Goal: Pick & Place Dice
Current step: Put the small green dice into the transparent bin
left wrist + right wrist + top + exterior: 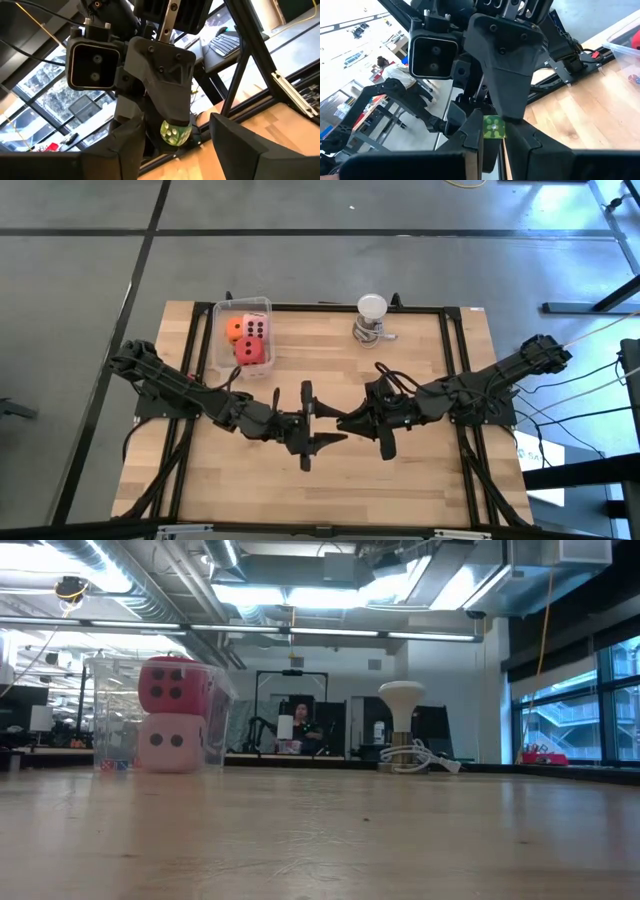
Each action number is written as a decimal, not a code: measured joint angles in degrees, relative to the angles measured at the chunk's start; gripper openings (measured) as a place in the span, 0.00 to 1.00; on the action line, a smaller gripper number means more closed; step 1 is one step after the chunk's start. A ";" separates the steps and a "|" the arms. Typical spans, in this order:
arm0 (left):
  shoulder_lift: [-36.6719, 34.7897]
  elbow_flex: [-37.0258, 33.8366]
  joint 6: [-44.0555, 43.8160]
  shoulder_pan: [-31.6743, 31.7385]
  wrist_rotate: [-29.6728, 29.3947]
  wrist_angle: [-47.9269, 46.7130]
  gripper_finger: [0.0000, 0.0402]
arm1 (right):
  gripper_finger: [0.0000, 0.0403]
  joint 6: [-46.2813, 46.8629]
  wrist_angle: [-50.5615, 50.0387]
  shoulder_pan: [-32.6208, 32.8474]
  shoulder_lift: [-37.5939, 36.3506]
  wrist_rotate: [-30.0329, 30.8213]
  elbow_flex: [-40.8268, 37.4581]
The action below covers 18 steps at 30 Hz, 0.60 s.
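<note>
Above mid-table my two grippers face each other, fingertips close. My right gripper (493, 146) is shut on a small translucent green die (493, 126) with pale pips. My left gripper (180, 152) is open, and its fingers stand apart on either side of that green die (175, 134). In the high view the left gripper (308, 425) and right gripper (345, 420) hide the die. A red die (175, 687) sits on a pale pink die (170, 740) inside a clear container (222, 315), beside an orange die (233, 330). My right gripper pinches the green die by two opposite faces (493, 132) between its two fingers (472, 147), at their free ends. The fingers lie about level and point toward the table's left side. The die is held clear, well above the table.
A white round-topped object (372, 308) on a metal base with a cable stands at the far edge, right of the container. A black frame runs along the table's edges (455, 360). Bare wood lies near and around the arms.
</note>
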 joint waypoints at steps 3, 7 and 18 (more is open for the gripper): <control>0.00 0.00 1.23 -0.05 -0.02 0.36 0.48 | 0.12 0.19 0.04 0.00 0.16 0.03 0.00; 0.00 0.00 1.63 -0.20 0.03 0.44 0.39 | 0.12 1.19 -0.16 0.00 0.37 0.01 0.00; -0.13 0.00 2.48 -0.22 0.61 0.58 0.07 | 0.12 1.26 0.40 0.07 0.37 -0.16 0.00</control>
